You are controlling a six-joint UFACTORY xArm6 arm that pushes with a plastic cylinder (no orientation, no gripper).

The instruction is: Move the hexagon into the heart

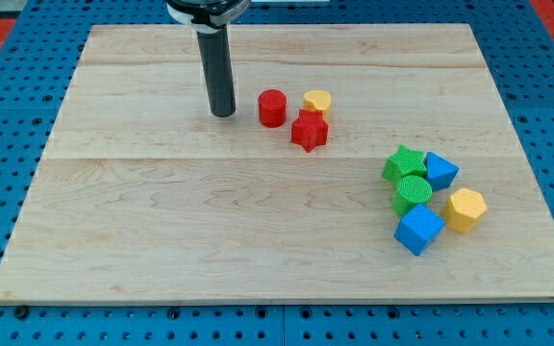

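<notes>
The yellow hexagon block (pixel 465 210) lies at the view's right, touching a blue cube (pixel 418 229). The yellow heart block (pixel 317 101) lies near the view's top centre, beside a red star (pixel 309 131) and a red cylinder (pixel 272 108). My tip (pixel 223 113) rests on the board to the left of the red cylinder, a short gap away, and far to the upper left of the hexagon.
A green star (pixel 404 162), a green cylinder (pixel 413 192) and a blue triangular block (pixel 440 170) cluster left of the hexagon. The wooden board (pixel 162 221) lies on a blue pegboard surface.
</notes>
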